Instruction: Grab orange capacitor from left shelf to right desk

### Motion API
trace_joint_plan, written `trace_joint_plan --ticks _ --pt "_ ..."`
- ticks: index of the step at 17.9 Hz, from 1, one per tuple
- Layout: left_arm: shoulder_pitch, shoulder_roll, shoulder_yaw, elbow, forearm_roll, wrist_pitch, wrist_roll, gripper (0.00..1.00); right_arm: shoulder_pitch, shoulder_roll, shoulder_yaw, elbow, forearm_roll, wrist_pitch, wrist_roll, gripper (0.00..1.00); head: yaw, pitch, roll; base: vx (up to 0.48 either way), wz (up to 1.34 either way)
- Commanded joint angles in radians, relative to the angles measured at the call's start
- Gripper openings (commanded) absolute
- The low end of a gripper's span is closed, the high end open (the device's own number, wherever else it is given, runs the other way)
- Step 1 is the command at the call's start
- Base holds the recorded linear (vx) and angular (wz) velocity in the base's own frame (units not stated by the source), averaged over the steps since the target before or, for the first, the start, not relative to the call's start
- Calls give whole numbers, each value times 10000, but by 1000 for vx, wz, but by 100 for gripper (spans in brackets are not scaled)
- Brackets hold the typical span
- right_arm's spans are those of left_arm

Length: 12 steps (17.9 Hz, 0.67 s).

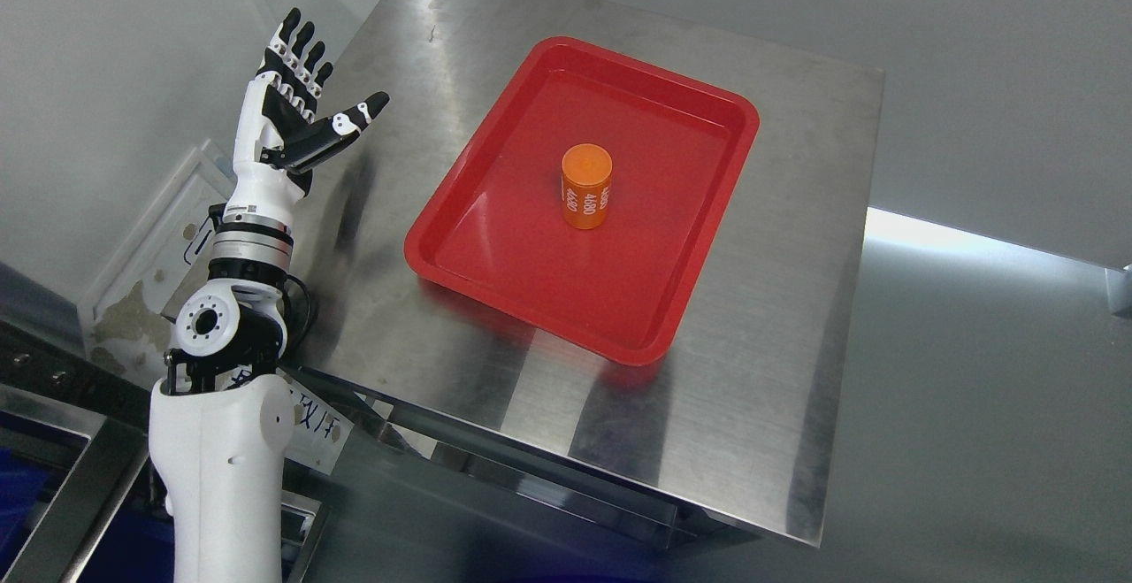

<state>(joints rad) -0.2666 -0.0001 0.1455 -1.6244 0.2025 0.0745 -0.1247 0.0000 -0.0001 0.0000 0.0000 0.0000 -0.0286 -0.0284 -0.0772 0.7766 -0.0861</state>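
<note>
An orange capacitor (586, 187) stands upright in a red tray (495, 278) on a steel desk (761, 371); the left robot hand (301, 114) hovers beside it, fingers spread, empty.

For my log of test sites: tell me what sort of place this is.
Probably a lab or industrial workshop. A bare steel table holds a red tray with an orange capacitor standing in it, and the left hand hangs open beside it; grey walls behind.

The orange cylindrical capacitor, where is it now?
In the head view, the orange cylindrical capacitor stands upright near the middle of the red plastic tray on the steel table.
</note>
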Motion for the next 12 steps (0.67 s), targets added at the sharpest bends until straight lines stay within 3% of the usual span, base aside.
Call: trace_joint_plan --ticks 1,12 --pt "564 176 95 -906 -31 -24 204 100 199 -173 -123 -175 31 40 -8 100 0 0 0 0 0" --pt "534 176 -181 -890 -31 -54 143 100 199 -173 -123 -175 31 56 -8 100 0 1 0 0 0"
